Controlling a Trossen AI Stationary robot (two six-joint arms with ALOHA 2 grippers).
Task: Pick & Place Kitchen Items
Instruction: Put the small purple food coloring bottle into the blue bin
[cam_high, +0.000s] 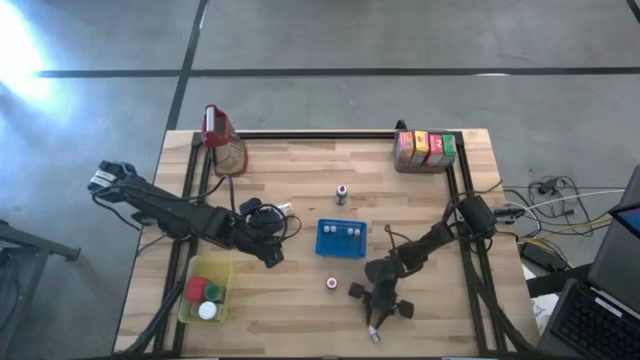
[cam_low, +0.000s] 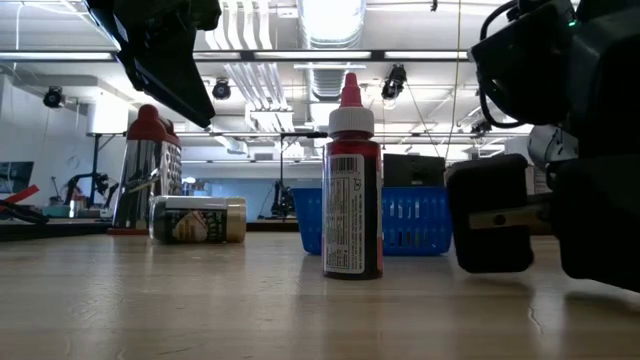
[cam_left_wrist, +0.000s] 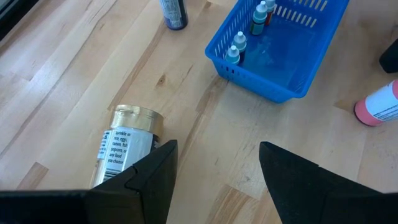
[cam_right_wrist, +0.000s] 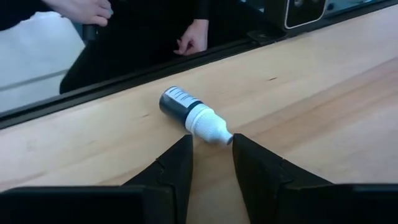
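Note:
My right gripper (cam_right_wrist: 211, 144) is open and low near the table's near edge (cam_high: 378, 312). Just ahead of its fingertips a small dark bottle (cam_right_wrist: 193, 115) with a white cap lies on its side (cam_high: 375, 335). My left gripper (cam_left_wrist: 214, 155) is open and hovers left of the blue tray (cam_high: 272, 250). Beside it a gold-lidded jar (cam_left_wrist: 124, 149) lies on its side (cam_low: 197, 220). A red bottle (cam_low: 350, 190) with a white cap stands upright in front of the tray (cam_high: 330, 284). Another dark bottle (cam_high: 342, 193) stands beyond the tray.
The blue perforated tray (cam_high: 341, 238) holds tiny white-capped bottles (cam_left_wrist: 235, 53). A yellow-green bin (cam_high: 206, 290) at the near left holds round lids. Coloured cartons (cam_high: 425, 148) sit at the far right corner, and the red-topped grater (cam_high: 225, 140) at the far left. A person's hands (cam_right_wrist: 193, 37) show beyond the near edge.

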